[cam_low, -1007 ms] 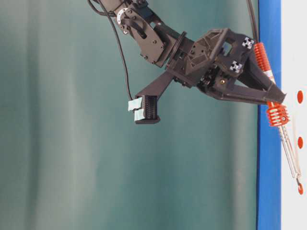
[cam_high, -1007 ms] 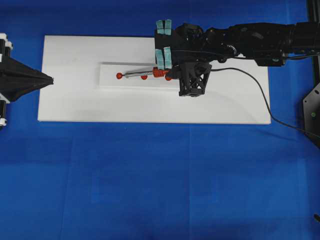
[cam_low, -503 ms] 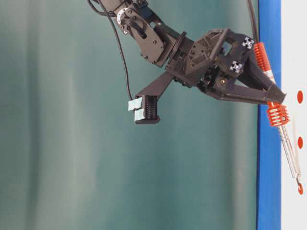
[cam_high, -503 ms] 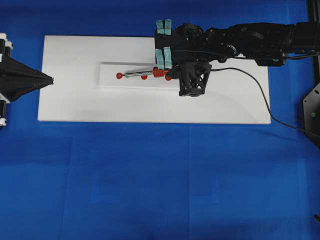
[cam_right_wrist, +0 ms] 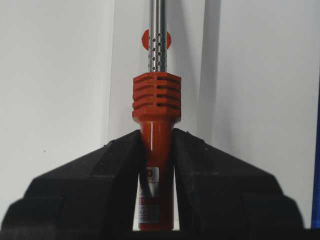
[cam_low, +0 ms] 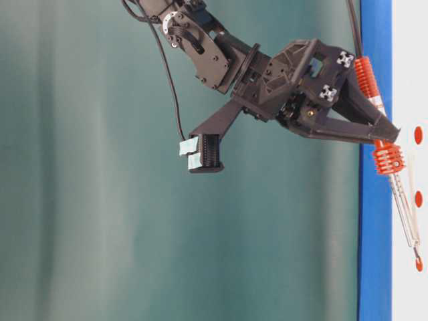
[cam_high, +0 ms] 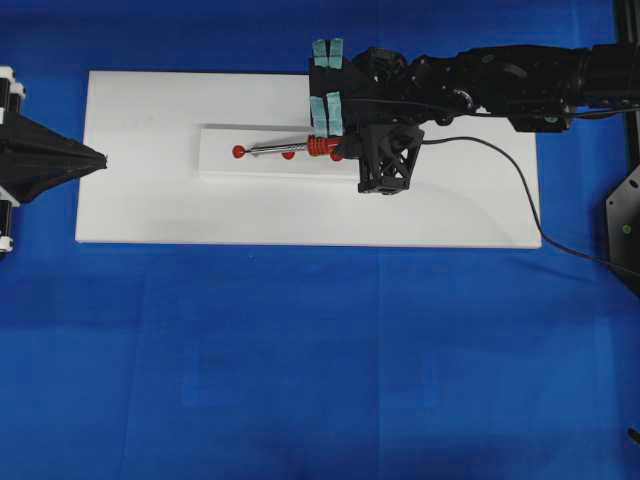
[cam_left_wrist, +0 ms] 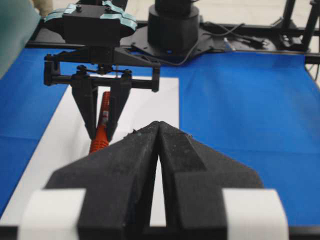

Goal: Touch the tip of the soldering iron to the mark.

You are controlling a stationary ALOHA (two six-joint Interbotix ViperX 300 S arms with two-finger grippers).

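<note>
We see the right gripper (cam_right_wrist: 156, 150) pinching the soldering iron (cam_high: 300, 147) over the white board (cam_high: 150, 200), its tip (cam_high: 246, 152) at the leftmost red mark (cam_high: 238, 152); the left gripper (cam_left_wrist: 158, 131) is pressed together near the board's left edge.

Almost nothing changed for you: the black right gripper (cam_low: 374, 134), clamped on the red-orange soldering iron with its metal shaft (cam_low: 386, 157), has edged slightly upward in the table-level view.
</note>
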